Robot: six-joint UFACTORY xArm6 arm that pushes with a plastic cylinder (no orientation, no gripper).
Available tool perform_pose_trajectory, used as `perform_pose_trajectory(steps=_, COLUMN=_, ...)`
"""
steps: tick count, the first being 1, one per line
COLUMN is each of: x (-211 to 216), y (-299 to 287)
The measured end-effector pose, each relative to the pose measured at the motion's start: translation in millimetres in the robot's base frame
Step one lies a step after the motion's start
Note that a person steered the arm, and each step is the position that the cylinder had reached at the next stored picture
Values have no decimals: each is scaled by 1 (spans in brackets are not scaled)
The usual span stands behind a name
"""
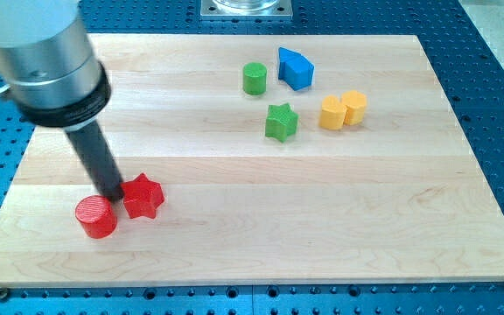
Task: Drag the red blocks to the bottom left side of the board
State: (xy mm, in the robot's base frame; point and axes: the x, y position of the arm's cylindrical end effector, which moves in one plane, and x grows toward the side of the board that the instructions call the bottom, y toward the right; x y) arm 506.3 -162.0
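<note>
Since both red blocks already sit in the lower left part of the worktop (pixel 234 236), I judge the task to be nearly finished, perhaps only a last nudge short of done. The red cylinder (pixel 96 217) stands closest to the view's bottom-left corner, and the red star (pixel 143 196) lies just to its right and a little higher, the two almost touching or just apart; I cannot tell which. My tip (pixel 113 194) rests on the wood between them, just above the cylinder and against the star's left edge. Neither block reaches the very corner, so what may be left is to slide them a bit further down and to the left, if the goal wants them tighter in.

As for my end effector, it is a plain dark rod with nothing to spread or pinch; it merely presses sideways on whatever it meets.

The red pieces look like small, bright, matte plastic shapes: the cylinder upright with its round face up, the star lying flat. Well apart, near the view's top right, are a green cylinder (pixel 254 78), a blue block (pixel 295 68), a green star (pixel 281 122) and two yellow blocks (pixel 343 110) touching each other.
</note>
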Motion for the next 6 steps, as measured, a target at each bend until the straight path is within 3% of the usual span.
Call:
perform_pose_trajectory(steps=1, x=-48, y=32)
perform_pose_trajectory(steps=2, x=-61, y=69)
perform_pose_trajectory(steps=3, x=-5, y=82)
perform_pose_trajectory(steps=4, x=25, y=59)
perform_pose_trajectory(steps=6, x=23, y=2)
